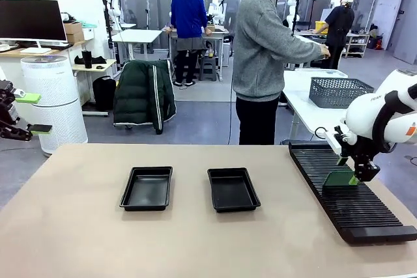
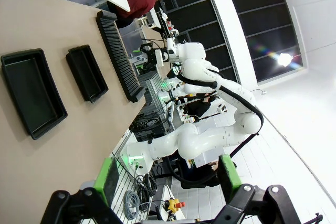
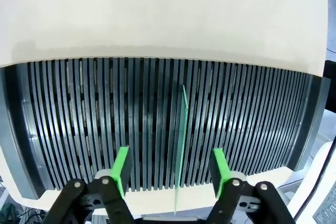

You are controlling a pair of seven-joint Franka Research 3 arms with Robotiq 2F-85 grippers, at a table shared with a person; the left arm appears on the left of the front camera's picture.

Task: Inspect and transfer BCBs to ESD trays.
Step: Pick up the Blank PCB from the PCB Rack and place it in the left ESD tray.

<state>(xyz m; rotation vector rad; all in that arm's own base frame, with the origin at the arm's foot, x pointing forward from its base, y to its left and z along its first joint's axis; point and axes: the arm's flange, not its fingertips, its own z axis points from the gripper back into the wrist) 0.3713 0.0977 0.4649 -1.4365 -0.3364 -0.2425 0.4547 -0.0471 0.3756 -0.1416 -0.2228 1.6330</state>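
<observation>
Near the table's (image 1: pixel 78 226) right edge, a BCB (image 3: pixel 181 145) stood on edge in the slotted rack (image 1: pixel 365 216), the right gripper (image 3: pixel 169 169) straddling it, pads (image 3: pixel 122 169) apart and clear of both faces. An off-centre squeeze could have tilted or jammed it. The left gripper (image 2: pixel 168 176) hung wide, holding nothing.

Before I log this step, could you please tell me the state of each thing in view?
Left ESD tray: empty.
Right ESD tray: empty.
BCB: upright on edge in a slot, not gripped.
Rack: one BCB standing in it.
Left claw: open, holding nothing.
Right claw: open, straddling the BCB without touching it.
</observation>
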